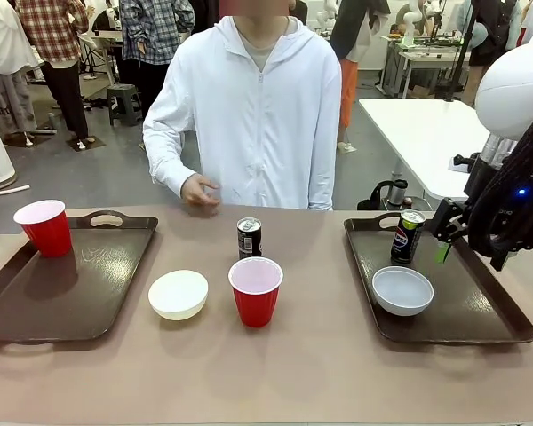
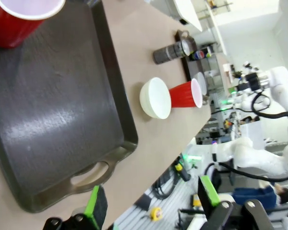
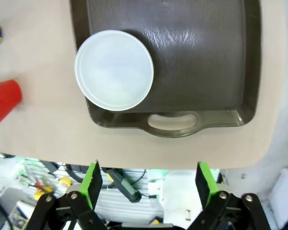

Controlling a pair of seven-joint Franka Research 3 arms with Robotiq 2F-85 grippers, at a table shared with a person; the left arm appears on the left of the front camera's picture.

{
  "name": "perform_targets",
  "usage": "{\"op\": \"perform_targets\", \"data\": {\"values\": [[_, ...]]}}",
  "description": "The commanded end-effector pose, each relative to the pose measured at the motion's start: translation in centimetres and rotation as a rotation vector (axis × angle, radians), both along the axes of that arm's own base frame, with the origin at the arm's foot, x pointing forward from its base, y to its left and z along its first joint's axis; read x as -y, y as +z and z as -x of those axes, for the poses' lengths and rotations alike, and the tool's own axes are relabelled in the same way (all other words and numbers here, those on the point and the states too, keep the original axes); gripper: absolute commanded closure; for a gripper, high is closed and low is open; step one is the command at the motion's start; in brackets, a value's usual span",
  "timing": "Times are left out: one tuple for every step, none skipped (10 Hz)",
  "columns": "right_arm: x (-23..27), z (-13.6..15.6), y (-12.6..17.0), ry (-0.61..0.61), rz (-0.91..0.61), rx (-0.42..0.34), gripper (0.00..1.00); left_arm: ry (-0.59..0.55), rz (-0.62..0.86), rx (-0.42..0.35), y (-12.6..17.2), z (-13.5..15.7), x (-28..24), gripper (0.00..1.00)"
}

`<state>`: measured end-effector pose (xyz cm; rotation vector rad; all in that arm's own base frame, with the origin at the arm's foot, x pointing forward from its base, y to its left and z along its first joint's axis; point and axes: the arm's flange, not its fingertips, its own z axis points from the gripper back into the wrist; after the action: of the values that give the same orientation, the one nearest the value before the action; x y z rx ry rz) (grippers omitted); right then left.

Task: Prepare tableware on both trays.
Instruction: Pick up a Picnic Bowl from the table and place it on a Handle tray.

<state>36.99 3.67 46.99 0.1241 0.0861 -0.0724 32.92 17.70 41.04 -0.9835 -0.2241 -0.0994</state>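
on right tray (image 1: 484, 297), front view catches can (image 1: 407, 236) behind pale bowl (image 1: 402, 290).

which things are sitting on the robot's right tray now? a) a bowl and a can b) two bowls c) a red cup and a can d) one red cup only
a: the right tray holds the pale grey-white bowl and a dark can standing beyond it, with no cup on it.

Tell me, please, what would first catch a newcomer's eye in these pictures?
Red catches first: one red cup on the left tray, another red cup mid-table beside a cream bowl and a dark can. The right tray holds a pale bowl and a second can.
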Motion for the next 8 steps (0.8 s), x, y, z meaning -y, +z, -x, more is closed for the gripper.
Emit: {"op": "perform_targets", "data": {"values": [[4.3,1.1,2.0,0.010,-0.120,0.078,0.00,0.000,-0.199,0.036,4.3,1.1,2.0,0.00],[6.4,0.5,2.0,0.001,-0.142,0.074,0.00,-0.046,-0.287,0.051,6.0,0.2,3.3,0.00],[8.8,-0.1,1.7,0.020,-0.212,0.063,0.00,-0.064,-0.403,0.046,7.3,-0.2,5.2,0.00],[10.9,-0.5,1.1,0.057,-0.314,0.065,0.00,-0.090,-0.510,0.037,8.1,-0.6,7.6,0.00],[13.1,-0.7,0.4,0.085,-0.416,0.069,0.00,-0.107,-0.615,0.020,8.6,-1.0,10.2,0.00],[15.2,-0.7,0.0,0.101,-0.514,0.085,0.00,-0.128,-0.705,0.009,9.0,-1.7,12.9,0.00],[17.3,-0.1,-0.4,0.109,-0.606,0.116,0.00,-0.130,-0.797,0.002,9.4,-2.6,15.8,0.00],[18.8,0.6,-0.7,0.125,-0.666,0.149,0.00,-0.122,-0.861,-0.003,10.0,-3.6,18.3,0.00]]}}
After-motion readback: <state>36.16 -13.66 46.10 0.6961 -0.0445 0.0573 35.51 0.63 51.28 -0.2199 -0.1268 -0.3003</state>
